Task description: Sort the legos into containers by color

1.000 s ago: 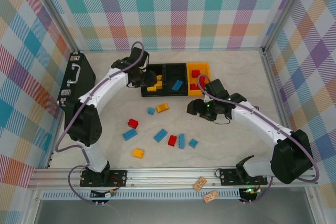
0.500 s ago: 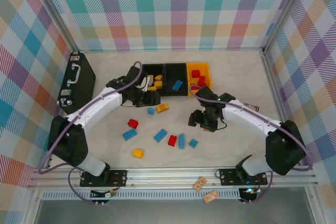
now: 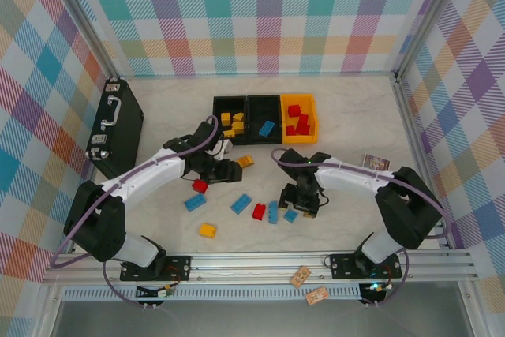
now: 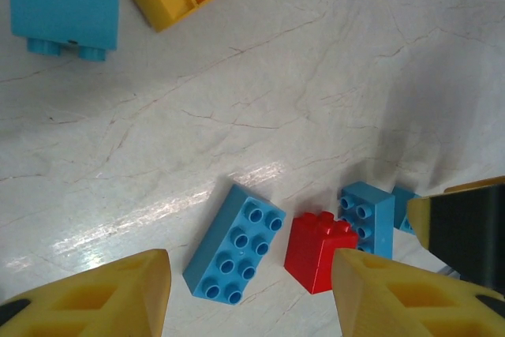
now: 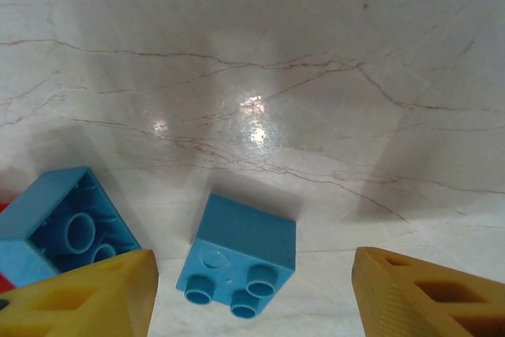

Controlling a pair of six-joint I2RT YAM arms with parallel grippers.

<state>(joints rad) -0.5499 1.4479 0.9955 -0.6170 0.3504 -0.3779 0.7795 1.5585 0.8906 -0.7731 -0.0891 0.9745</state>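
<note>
The left tool (image 3: 226,170) hangs over the desk (image 3: 347,116) just before the bins (image 3: 246,116), jaws wide and empty. Its yellow fingers (image 4: 95,293) frame a long blue brick (image 4: 235,244) and a red brick (image 4: 319,250) lying side by side further on.

The right tool (image 5: 252,266) stands wide too. It is low over a small blue brick (image 5: 241,250), which stands upright between the fingers and apart from both. An upturned blue brick (image 5: 63,230) lies just left of it.

In the bins, the left black one holds yellow bricks, the middle black one a blue brick, and the orange one red bricks. About nine bricks lie loose on the desk in front. A black case (image 3: 117,126) lies at the far left.
</note>
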